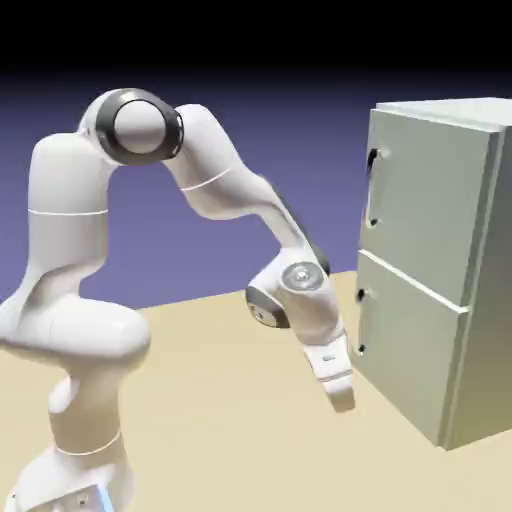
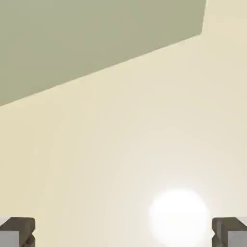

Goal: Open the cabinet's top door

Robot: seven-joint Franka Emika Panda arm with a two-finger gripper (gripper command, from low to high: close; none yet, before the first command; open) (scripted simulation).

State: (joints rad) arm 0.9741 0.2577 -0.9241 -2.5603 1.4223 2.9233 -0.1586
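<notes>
A: Cabinet [image 1: 440,270] check. Walk me across, left to right.

B: Far left in the exterior view: arm [image 1: 75,260] rising from the lower corner, elbow high, forearm sloping down to the right. Gripper [image 1: 343,398] hangs low over the table [image 1: 230,400], pointing down and a bit right, near the bottom corner of the cabinet front. Looks apart from it, not touching.

A: Jaws?

B: Spread wide, nothing between them. In the hand view the two grey fingertips [image 2: 17,230] sit at the bottom corners, only bare tan tabletop in the gap, with a bright glare spot [image 2: 179,214] on it.

A: And the target?

B: Cabinet stands on the table at the right side. Pale grey-green box, front facing left toward the arm. Top door [image 1: 425,205] is the upper panel, flush with the box, so shut. Its slim vertical handle [image 1: 371,187] is near the panel's left edge. Lower door [image 1: 405,345] sits under it, also shut, small handle [image 1: 359,322] at its left edge. Gripper is level with the lower door, well below the top handle.

A: Any labels, brand marks, text?

B: No writing I can read anywhere. Hand view shows a slab of grey-green cabinet face [image 2: 91,38] across the top, slanted; plain surface.
</notes>
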